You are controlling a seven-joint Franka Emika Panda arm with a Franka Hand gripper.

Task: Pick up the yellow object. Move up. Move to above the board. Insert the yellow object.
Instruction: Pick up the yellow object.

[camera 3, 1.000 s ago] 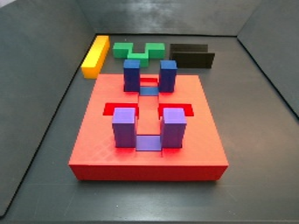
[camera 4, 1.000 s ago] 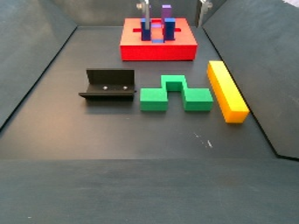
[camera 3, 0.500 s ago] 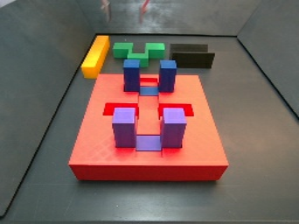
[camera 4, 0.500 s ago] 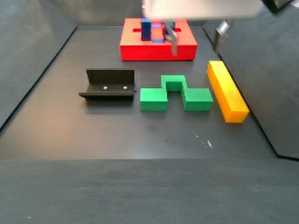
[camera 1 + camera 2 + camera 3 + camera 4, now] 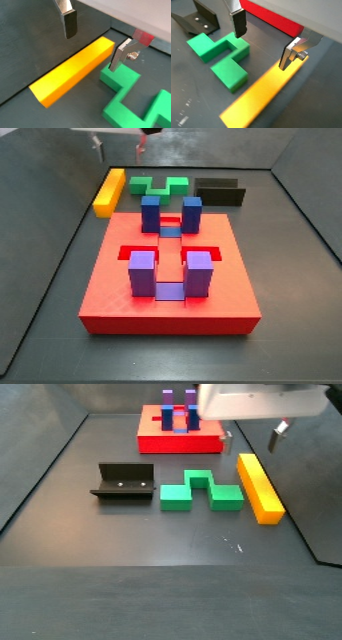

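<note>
Two silver fingers (image 5: 69,22) of the gripper (image 5: 93,42) stand wide apart with nothing between them, poised above the far end of the yellow object (image 5: 72,72); no contact is visible in either wrist view. In a wrist view the gripper (image 5: 264,42) straddles the bar's (image 5: 261,97) end farthest from the board (image 5: 271,17). The yellow object (image 5: 261,485) lies flat on the dark surface (image 5: 134,544), lengthwise along the wall, just beside the green notched block (image 5: 202,491). In a side view the bar (image 5: 108,191) rests behind the board's (image 5: 167,293) far left corner, apart from it. The board (image 5: 181,436) carries upright blue posts (image 5: 170,214) and purple posts (image 5: 171,274), with red recesses showing around them. A dark fixture (image 5: 123,482) stands on the surface beside the green block (image 5: 166,185). In the side views the gripper body (image 5: 261,404) and both fingers (image 5: 281,432) appear, at the frame's upper edge above the bar's far end.
</note>
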